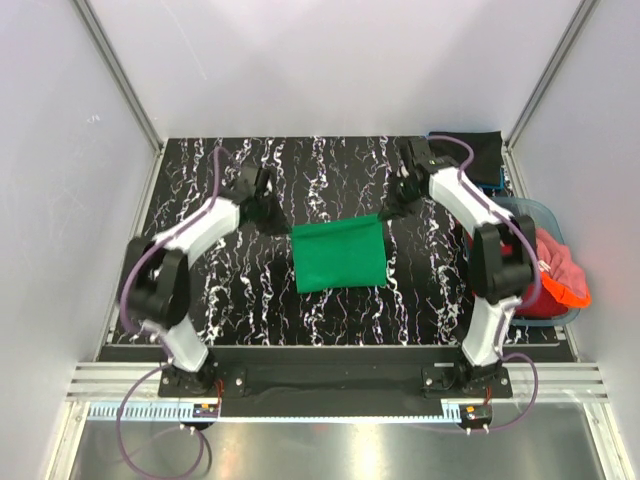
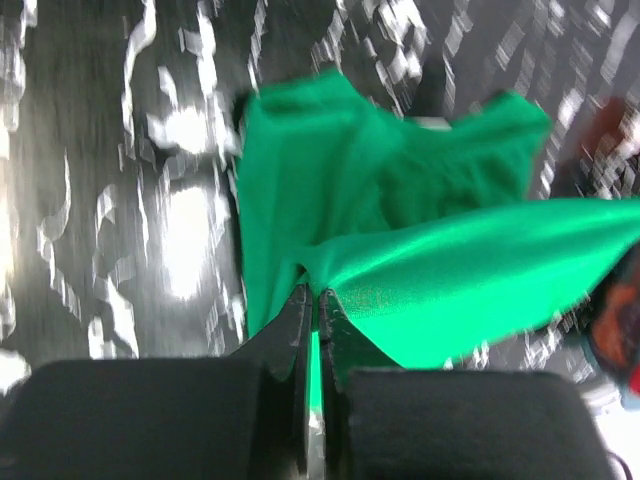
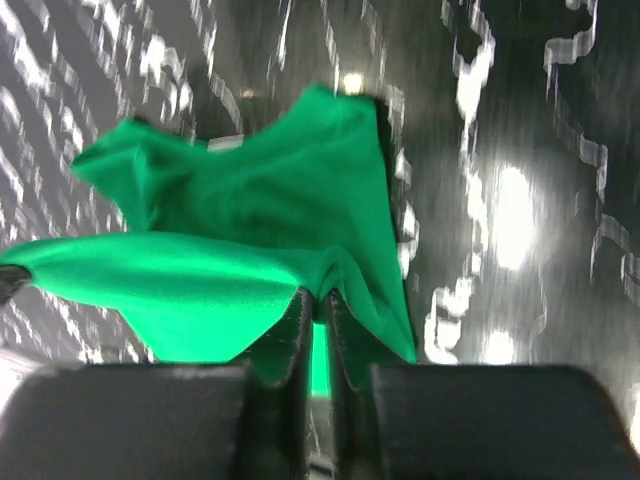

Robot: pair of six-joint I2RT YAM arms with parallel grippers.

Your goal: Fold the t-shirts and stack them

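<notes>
Green t-shirt [image 1: 339,255] in left tool [image 2: 313,298], right tool [image 3: 318,298] (tight)

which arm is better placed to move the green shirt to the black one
Right, likely: the black shirt lies far right, nearer the right gripper; the left gripper pinches the green shirt too.

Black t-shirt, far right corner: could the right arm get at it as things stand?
Probably not yet: the right gripper is shut on the green t-shirt. The black t-shirt lies uncovered just beyond that arm, so the way looks free once it lets go.
</notes>
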